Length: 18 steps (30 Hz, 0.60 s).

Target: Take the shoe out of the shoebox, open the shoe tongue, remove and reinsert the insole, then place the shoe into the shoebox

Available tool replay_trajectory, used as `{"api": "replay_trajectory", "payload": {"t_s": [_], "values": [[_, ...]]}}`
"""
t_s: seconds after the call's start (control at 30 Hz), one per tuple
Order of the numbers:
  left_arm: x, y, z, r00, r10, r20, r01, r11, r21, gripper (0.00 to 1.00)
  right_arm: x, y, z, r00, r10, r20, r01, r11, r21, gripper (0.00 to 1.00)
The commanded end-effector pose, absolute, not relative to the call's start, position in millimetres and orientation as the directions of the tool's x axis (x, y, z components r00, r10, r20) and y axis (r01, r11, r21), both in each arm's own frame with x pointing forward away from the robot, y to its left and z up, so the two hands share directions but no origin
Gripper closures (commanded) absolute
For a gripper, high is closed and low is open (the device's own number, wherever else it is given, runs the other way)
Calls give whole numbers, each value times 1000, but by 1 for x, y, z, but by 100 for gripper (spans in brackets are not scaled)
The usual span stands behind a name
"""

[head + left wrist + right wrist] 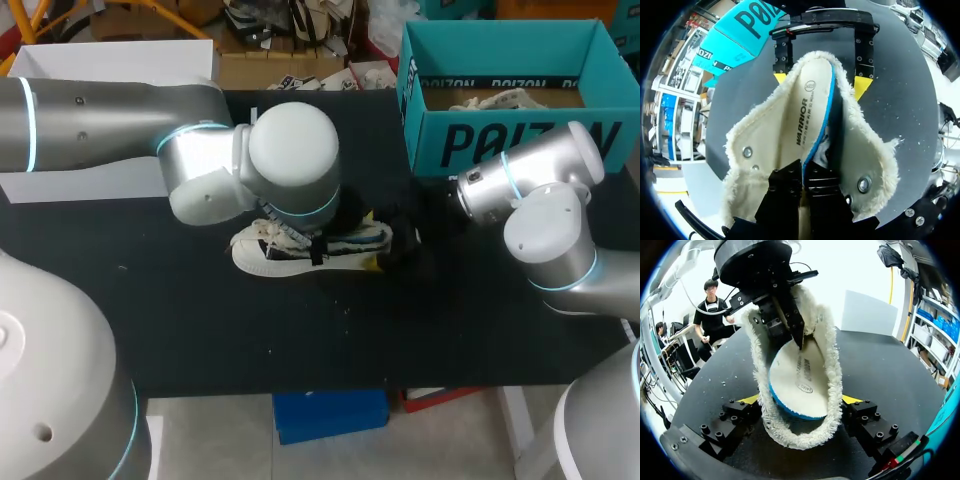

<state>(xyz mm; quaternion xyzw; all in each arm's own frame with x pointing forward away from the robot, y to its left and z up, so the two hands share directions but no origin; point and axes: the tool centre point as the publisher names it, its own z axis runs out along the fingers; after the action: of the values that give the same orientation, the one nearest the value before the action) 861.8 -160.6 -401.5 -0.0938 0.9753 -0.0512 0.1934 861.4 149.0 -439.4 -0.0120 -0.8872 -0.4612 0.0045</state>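
1. Head view: The shoe (285, 250) is standing on its sole near the middle of the black desk (200, 320), with its toe pointing left. The left arm (200, 160) is coming in from the left and hanging right over it. The right arm (540, 200) is reaching in from the right, with the right hand (400, 245) at the heel end. The teal shoebox (520, 140) is standing open at the far right of the desk, apart from the shoe, and a second shoe (490, 98) is lying inside it.

2. Left wrist view: The left hand (802, 171) is pinching the blue-edged insole (810, 100), its two black fingers closed on the insole's edge. The insole is sitting tilted inside the fleece-lined shoe (760, 135), and the collar is spreading wide around it. Ahead, the right hand (821, 82) is flanking the heel, one yellow tip on each side. The shoebox (735, 35) is showing beyond it.

3. Right wrist view: The right hand (800, 400) is clamping the heel of the shoe (827, 355), its fingers standing wide and pressing the fleece from both sides. The insole (800, 380) is resting with its rounded end in the heel. The left hand (792, 335) is gripping the insole from above.
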Motion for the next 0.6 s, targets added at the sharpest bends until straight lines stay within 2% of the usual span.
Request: {"api": "replay_trajectory", "payload": {"t_s": [0.03,0.6], "values": [[863,-151,-393,-917,-206,-342,-150,972,-184,100,861,148,-442,-1000,17,20,26,575,818,100],[854,-169,-377,-931,-181,-318,-88,954,-286,100,861,148,-442,-1000,17,20,26,575,818,100]]}}
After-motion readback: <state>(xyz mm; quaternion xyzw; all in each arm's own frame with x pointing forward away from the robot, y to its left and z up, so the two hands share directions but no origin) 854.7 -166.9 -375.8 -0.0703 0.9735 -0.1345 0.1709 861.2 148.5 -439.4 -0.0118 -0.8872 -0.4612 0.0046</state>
